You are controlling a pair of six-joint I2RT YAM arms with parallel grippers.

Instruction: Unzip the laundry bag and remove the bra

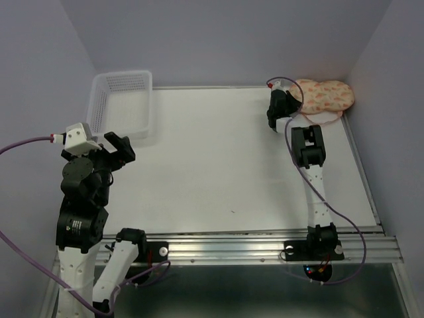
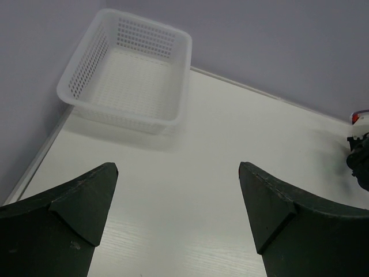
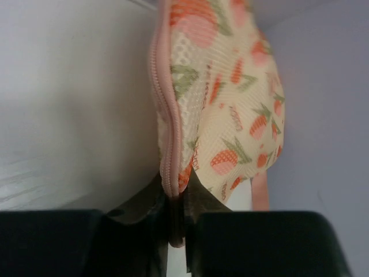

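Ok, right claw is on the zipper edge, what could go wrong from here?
The peach printed mesh pouch sits unpinned in the far corner. The left claw hangs open by the white plastic basket, so pulling may drag the pouch.
The right claw pinches only the pink zipper edging and could slip.

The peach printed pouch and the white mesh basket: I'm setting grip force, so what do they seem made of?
Peach printed pouch: probably soft mesh fabric, matte; tiny grid holes show under the print. Its pink zipper edging looks like ribbed textile tape. White mesh basket: apparently rigid moulded plastic, smooth, faintly glossy; even rows of slots, crisp rim.
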